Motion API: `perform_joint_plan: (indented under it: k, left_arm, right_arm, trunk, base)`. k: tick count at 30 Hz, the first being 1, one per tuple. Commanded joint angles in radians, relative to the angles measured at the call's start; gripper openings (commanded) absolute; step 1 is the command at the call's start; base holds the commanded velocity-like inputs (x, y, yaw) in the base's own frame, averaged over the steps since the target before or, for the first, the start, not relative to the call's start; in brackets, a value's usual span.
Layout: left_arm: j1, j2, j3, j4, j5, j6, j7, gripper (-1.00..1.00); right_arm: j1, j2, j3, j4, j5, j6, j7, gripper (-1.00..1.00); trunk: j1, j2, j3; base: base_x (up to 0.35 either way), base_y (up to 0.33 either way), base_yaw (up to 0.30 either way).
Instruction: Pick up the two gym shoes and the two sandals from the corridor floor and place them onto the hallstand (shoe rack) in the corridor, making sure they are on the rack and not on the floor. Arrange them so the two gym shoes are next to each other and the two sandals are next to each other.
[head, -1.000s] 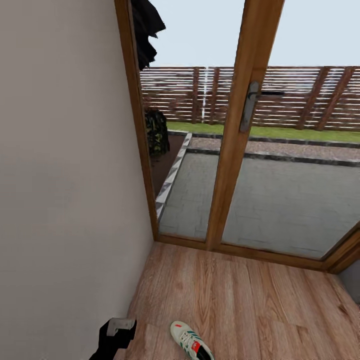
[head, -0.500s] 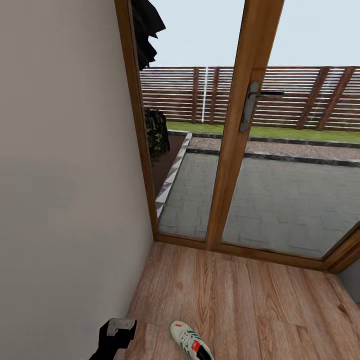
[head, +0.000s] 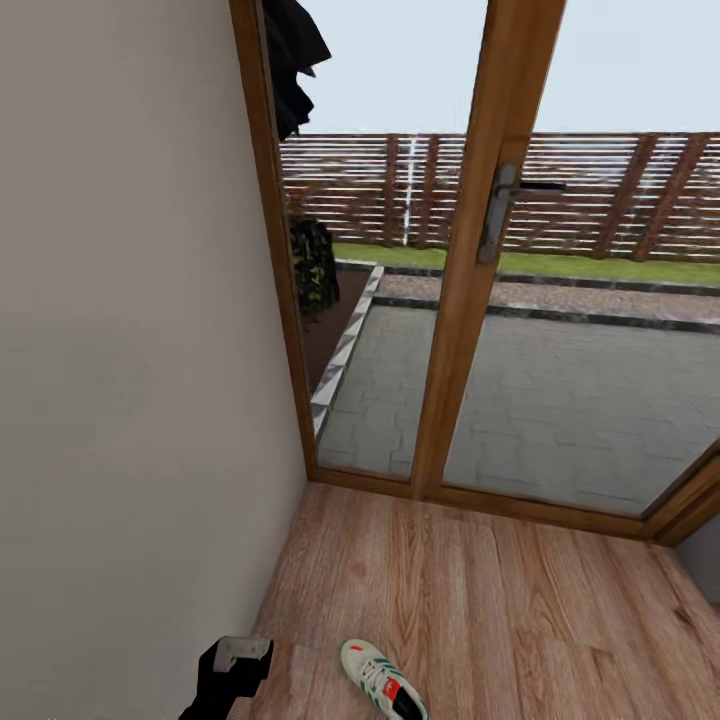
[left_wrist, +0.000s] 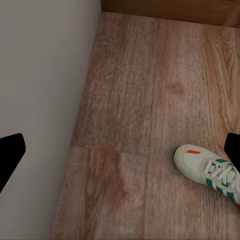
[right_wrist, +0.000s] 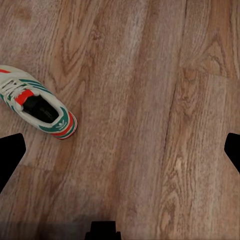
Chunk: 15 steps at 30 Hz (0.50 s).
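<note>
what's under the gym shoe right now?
The gym shoe lies flat on the wood-plank corridor floor, sole down. Bare planks surround it; the patch beneath its sole is covered. Left tool and right tool are open above the floor.

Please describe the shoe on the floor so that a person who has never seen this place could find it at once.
Start at the glass door with its wooden frame; before it lies the wood floor. Near the wall, close to the left gripper, lies one gym shoe. It is white with green stripes, white laces and a red tongue patch and heel.
</note>
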Motion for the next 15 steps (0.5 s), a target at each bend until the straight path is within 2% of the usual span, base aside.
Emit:
perform_joint_plan:
  k: [1,7,15]
  left_arm:
    - [-0.001,0.000,0.000,0.001,-0.002,-0.003,-0.001,1.00]
    - [-0.001,0.000,0.000,0.001,-0.002,-0.003,-0.001,1.00]
    - [-0.001,0.000,0.000,0.001,-0.002,-0.003,-0.001,1.00]
  right_arm:
    - [0.000,0.000,-0.001,0.000,0.001,-0.003,0.000,1.00]
    - [0.000,0.000,-0.001,0.000,0.000,-0.003,-0.001,1.00]
    - [0.000,0.000,-0.001,-0.002,0.000,-0.003,-0.001,1.00]
  trunk:
    - [0.000,0.000,-0.001]
    - [0.000,0.000,-0.001]
    - [0.000,0.000,-0.001]
  base:
    - [-0.018,0.000,0.000]
    - [-0.024,-0.001,0.000]
    - [-0.085,-0.031,0.000]
